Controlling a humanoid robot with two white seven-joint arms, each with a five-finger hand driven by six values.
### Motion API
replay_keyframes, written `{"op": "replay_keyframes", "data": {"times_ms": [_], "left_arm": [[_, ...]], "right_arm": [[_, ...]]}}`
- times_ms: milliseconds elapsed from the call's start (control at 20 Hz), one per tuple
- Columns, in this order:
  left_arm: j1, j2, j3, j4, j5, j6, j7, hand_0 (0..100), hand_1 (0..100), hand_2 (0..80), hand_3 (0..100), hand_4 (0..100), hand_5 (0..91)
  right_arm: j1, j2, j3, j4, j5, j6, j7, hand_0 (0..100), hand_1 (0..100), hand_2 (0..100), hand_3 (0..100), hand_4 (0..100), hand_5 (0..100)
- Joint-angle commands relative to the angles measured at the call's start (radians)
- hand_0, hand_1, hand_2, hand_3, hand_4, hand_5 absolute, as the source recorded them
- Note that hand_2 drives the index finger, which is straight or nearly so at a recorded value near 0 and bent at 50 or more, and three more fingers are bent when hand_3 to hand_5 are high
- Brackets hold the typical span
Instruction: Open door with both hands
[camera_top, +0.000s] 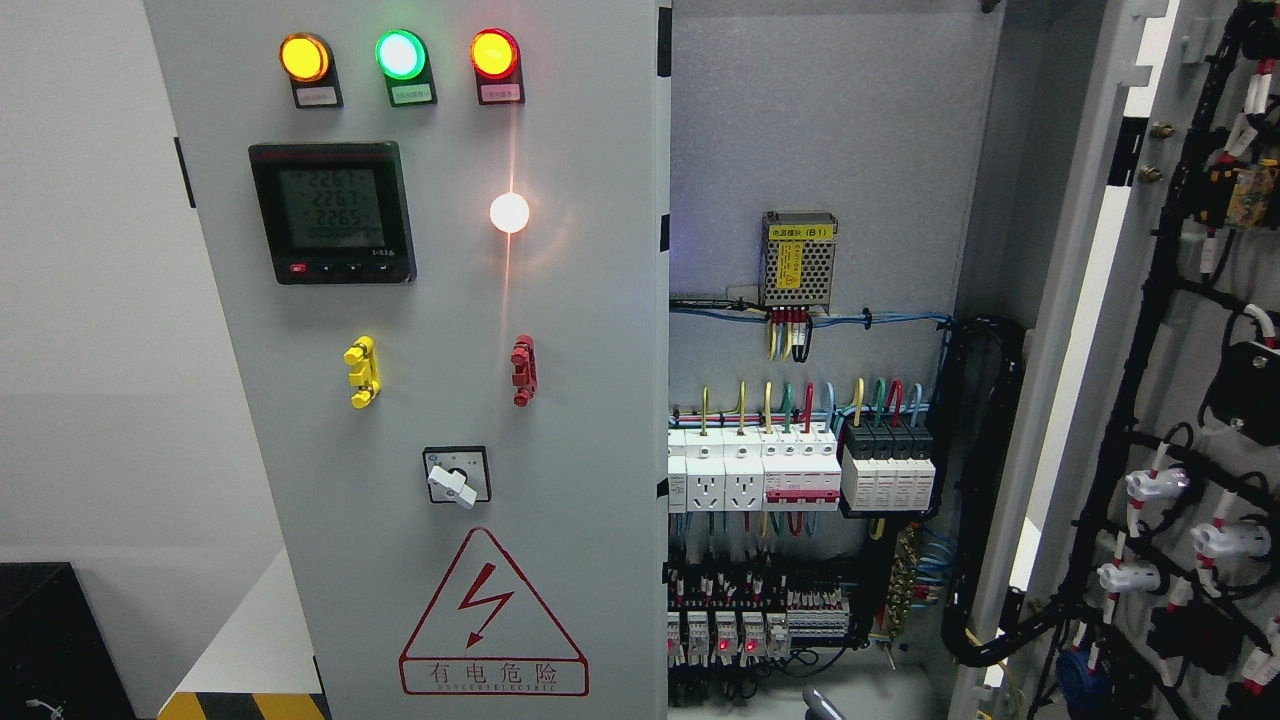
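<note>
Only a small rounded grey tip of a hand (821, 704) shows, poking up from the bottom edge of the head view. So little of it is in sight that its pose, whether it is open or closed, and which arm it belongs to cannot be told. It touches nothing visible. Up and to the right of the hand, the right door (1150, 380) stands swung wide open, its inner face turned towards the camera and strung with a black wire harness (1160, 300) and white connectors. Directly above the hand lies the exposed cabinet interior (830, 130). A row of white breakers (760, 470) sits there with coloured wires rising from them. Higher still is a perforated power supply module (798, 258). To the left of the hand, the left door (580, 450) is shut flat. It carries three lit lamps (400, 54) at the top, a digital meter (332, 212), a yellow handle (361, 371), a red handle (522, 369), a rotary switch (455, 477) and a red warning triangle (492, 620), which is the part nearest the hand.
</note>
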Motion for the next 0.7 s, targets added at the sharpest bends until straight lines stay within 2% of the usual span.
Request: {"op": "replay_keyframes", "data": {"times_ms": [0, 100, 350, 550, 651], "left_arm": [[-0.026, -0.001, -0.024, 0.0, 0.0, 0.0, 0.001, 0, 0, 0.0, 0, 0, 0.0], [-0.026, -0.001, -0.024, 0.0, 0.0, 0.0, 0.001, 0, 0, 0.0, 0, 0, 0.0], [-0.028, -0.001, -0.024, 0.0, 0.0, 0.0, -0.001, 0, 0, 0.0, 0, 0, 0.0], [-0.029, -0.001, -0.026, -0.002, 0.001, 0.0, -0.005, 0, 0, 0.0, 0, 0, 0.0], [-0.029, -0.001, -0.026, 0.0, 0.001, 0.0, -0.033, 0, 0, 0.0, 0, 0, 0.0]], "right_arm": [[-0.119, 0.003, 0.033, -0.039, -0.032, 0.12, 0.0, 19, 0, 0, 0, 0, 0], [-0.164, 0.005, 0.033, -0.039, -0.034, 0.195, 0.0, 19, 0, 0, 0, 0, 0], [-0.251, 0.008, 0.036, -0.039, -0.034, 0.237, 0.0, 19, 0, 0, 0, 0, 0], [-0.322, 0.008, 0.033, -0.038, -0.09, 0.355, 0.0, 19, 0, 0, 0, 0, 0], [-0.362, 0.008, 0.032, -0.031, -0.109, 0.395, 0.0, 19, 0, 0, 0, 0, 0]]}}
